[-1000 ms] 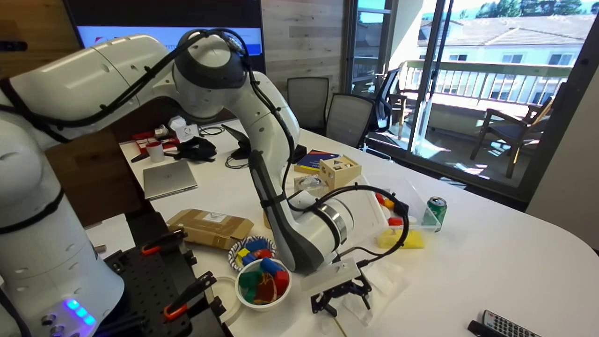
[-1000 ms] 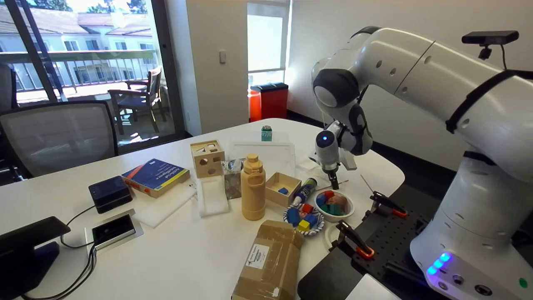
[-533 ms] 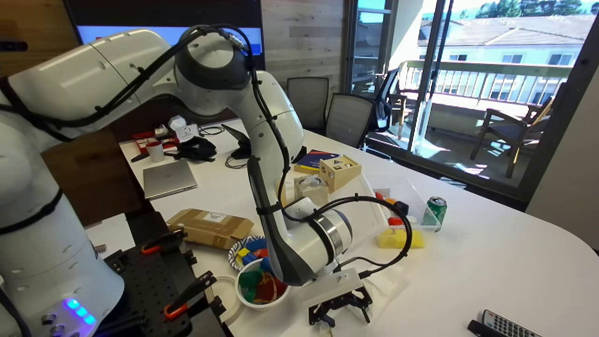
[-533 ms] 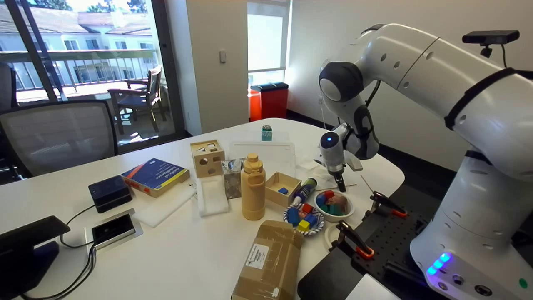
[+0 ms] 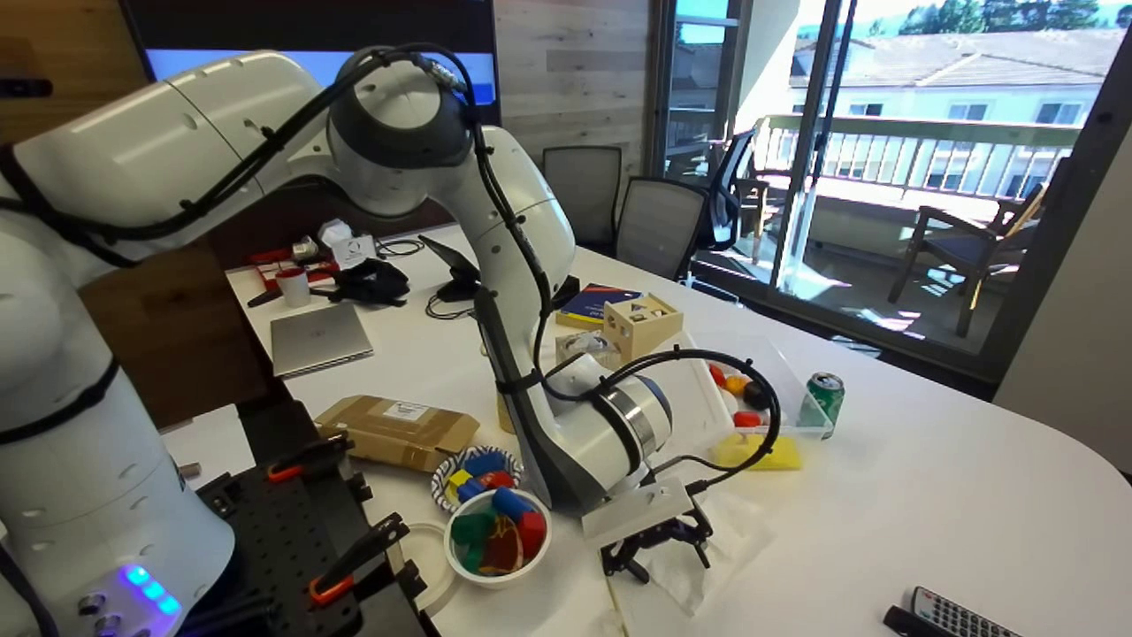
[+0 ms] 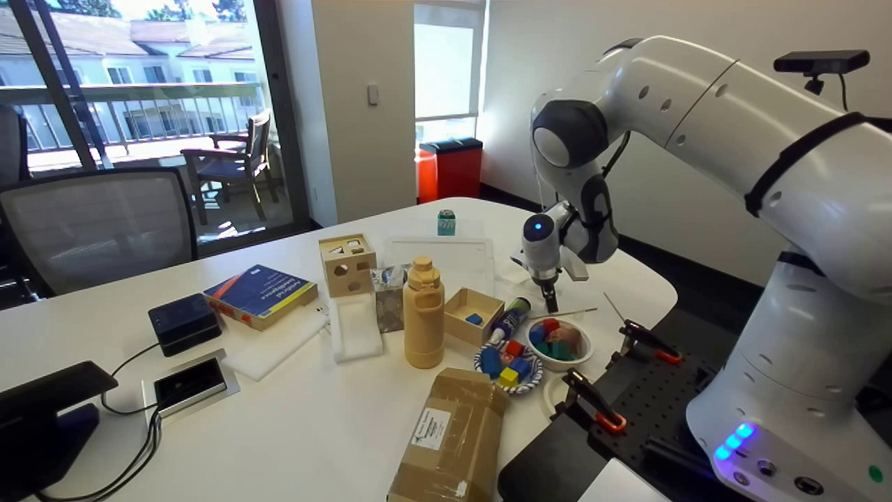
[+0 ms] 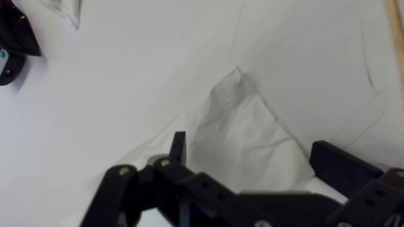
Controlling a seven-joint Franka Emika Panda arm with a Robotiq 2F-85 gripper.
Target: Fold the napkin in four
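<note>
Pincer (image 7: 249,145) gapes over napkin (image 7: 236,123); book (image 6: 261,294): "Artificial Intelligence."

Below the claw (image 7: 249,142), one napkin (image 7: 243,126); just beside the claw, at least one stick (image 7: 396,37). Near the claw, two bowls (image 5: 497,580), their heaped blocks (image 6: 491,361) too jumbled to count, and one tube (image 6: 513,318). Between the claw and the base (image 5: 97,495), two clamps (image 5: 358,559). Farther from the claw, one open box (image 6: 462,333) with one blue block (image 6: 474,318) inside, one holed box (image 5: 661,330), one jug (image 6: 424,341), one parcel (image 6: 456,425). Well apart from the claw, one can (image 5: 825,402), one remote (image 5: 959,615), one book (image 6: 258,296), one black box (image 6: 183,326), one laptop (image 5: 320,339), one cup (image 5: 294,287), one wall screen (image 5: 309,31).
</note>
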